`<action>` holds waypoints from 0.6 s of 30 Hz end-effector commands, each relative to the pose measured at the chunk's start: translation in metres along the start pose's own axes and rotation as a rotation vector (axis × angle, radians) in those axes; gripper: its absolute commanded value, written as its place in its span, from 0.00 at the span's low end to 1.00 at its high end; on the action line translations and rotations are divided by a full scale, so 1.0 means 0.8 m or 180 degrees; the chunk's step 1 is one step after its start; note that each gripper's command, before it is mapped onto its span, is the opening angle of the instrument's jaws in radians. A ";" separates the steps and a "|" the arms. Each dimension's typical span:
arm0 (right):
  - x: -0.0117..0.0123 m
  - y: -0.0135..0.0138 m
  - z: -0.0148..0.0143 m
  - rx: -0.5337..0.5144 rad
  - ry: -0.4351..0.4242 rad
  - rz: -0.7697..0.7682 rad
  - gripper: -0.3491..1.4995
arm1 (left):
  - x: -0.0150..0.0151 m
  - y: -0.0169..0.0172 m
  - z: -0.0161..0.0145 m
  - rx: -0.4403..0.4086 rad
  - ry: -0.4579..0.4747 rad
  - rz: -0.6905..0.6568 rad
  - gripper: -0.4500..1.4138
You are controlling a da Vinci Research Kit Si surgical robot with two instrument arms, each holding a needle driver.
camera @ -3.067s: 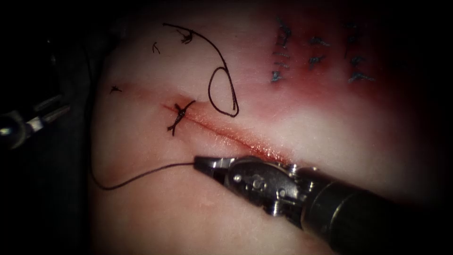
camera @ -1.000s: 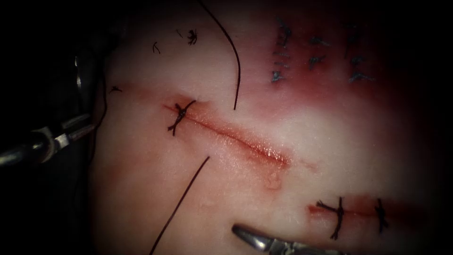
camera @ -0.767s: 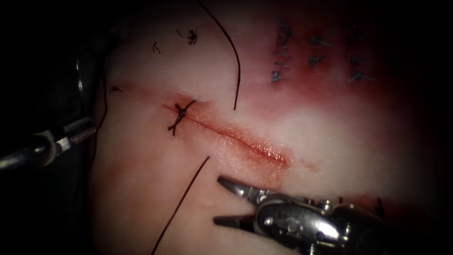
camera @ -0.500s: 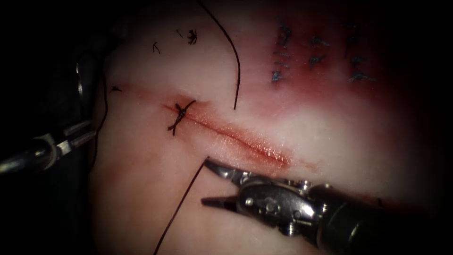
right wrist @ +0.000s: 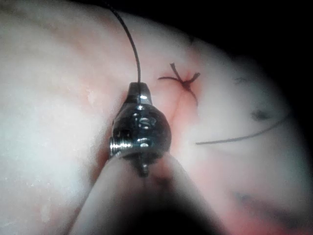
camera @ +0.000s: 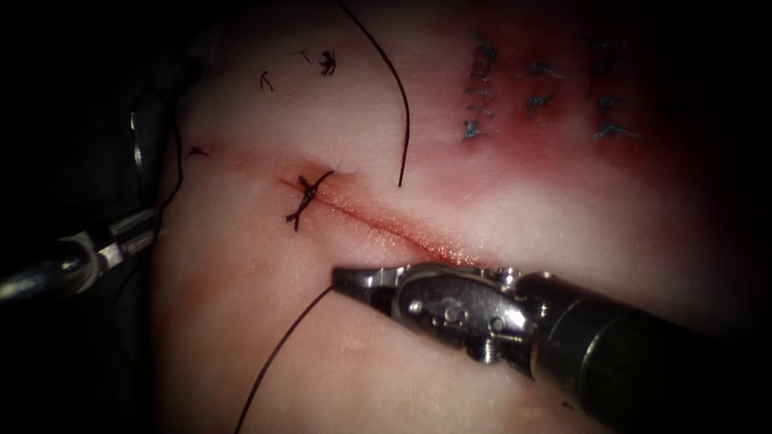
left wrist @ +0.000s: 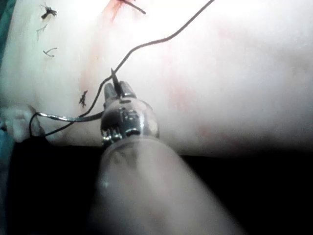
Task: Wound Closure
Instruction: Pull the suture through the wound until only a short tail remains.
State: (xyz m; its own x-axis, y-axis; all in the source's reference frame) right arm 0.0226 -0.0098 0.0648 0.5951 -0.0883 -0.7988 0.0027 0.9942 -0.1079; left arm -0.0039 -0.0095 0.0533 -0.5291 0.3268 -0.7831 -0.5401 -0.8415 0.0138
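Tissue lies lit under the endoscope, and its cut runs slantwise across the middle, with one knotted stitch tied across its left end and red fluid shining along the part nearest your right tool. Your right gripper lies just below the cut with its jaws pressed together, pinching the end of the thread. From there the strand runs in a curve toward the tissue's near-left edge. The right wrist view shows the same hold: the right gripper is clamped on the thread, and the stitch sits just beyond it. A second strand curves down from the far edge and ends free above the cut. Short cut ends lie toward the far-left corner. Your left gripper sits at the tissue's left edge. In the left wrist view the left gripper appears closed on the needle near its pointed end. The needle is outside the tissue, beside its left edge.
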 end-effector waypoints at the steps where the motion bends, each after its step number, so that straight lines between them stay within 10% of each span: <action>1: 0.0002 0.0002 0.0006 0.0011 0.0011 -0.0006 0.00 | -0.0001 -0.0003 0.0011 0.0000 0.0001 0.0005 0.05; 18: 0.0048 -0.0094 -0.0031 0.0256 0.0133 -0.0081 0.00 | -0.0002 0.0004 0.0015 -0.0004 0.0004 -0.0021 0.05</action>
State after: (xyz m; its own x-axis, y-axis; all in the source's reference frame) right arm 0.0222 -0.0177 0.0605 0.5610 -0.1146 -0.8198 0.0831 0.9932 -0.0820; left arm -0.0044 -0.0098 0.0536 -0.5245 0.3344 -0.7830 -0.5432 -0.8396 0.0052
